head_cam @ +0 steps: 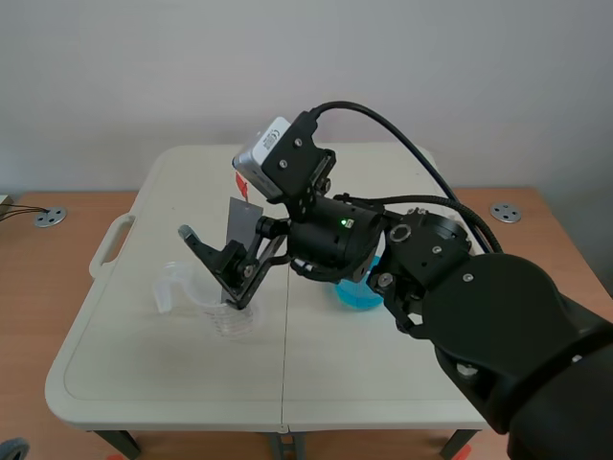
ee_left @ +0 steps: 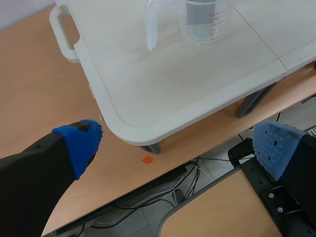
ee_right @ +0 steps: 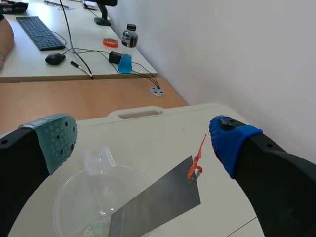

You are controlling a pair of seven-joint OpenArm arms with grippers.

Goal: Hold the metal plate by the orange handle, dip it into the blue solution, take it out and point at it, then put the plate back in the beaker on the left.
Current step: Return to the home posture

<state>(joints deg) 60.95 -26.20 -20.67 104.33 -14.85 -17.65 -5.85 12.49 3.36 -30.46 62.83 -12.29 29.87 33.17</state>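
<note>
Hanging off the folding table's near left corner, above the wooden desk, the left gripper has its blue-padded fingers spread wide around nothing. Toward the table's left edge stands the clear measuring beaker, with the metal plate leaning inside it and the orange handle clipped to the plate's upper corner. The right gripper, on an arm that comes in from the right and crosses the table's middle seam, hovers over beaker and plate with its jaws released, gripping neither. Behind that arm, nearer the right edge, the beaker of blue solution is partly visible.
</note>
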